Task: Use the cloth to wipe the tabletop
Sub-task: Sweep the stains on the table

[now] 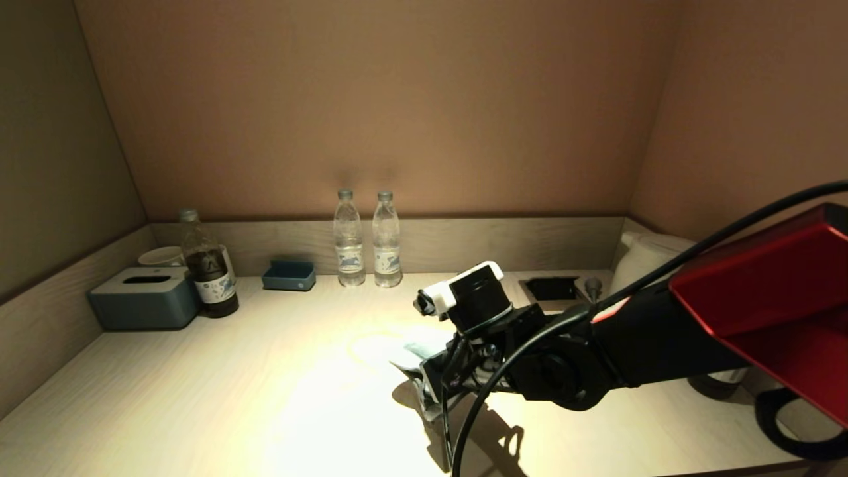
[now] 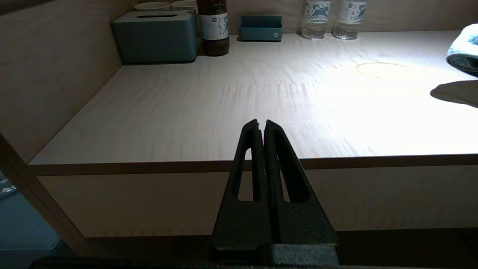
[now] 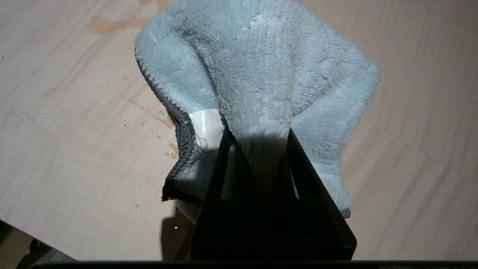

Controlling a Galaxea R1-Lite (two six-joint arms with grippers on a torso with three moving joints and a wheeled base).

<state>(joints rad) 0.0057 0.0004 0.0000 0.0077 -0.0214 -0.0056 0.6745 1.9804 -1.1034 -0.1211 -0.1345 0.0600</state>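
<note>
My right gripper (image 3: 257, 138) is clamped on the fluffy pale blue-green microfibre cloth (image 3: 261, 74) mid pale wood-grain tabletop (image 1: 199, 397), stain ring (image 2: 381, 69) just toward the back edge; left gripper (image 2: 261, 125), pinched together, waits off the front edge.

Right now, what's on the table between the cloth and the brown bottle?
Mostly bare tabletop, with a faint ring-shaped mark near the cloth; the left wrist view shows nothing else before the brown bottle.

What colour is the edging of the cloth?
Dark grey, around the pale blue-green cloth; clearest in the right wrist view.
</note>
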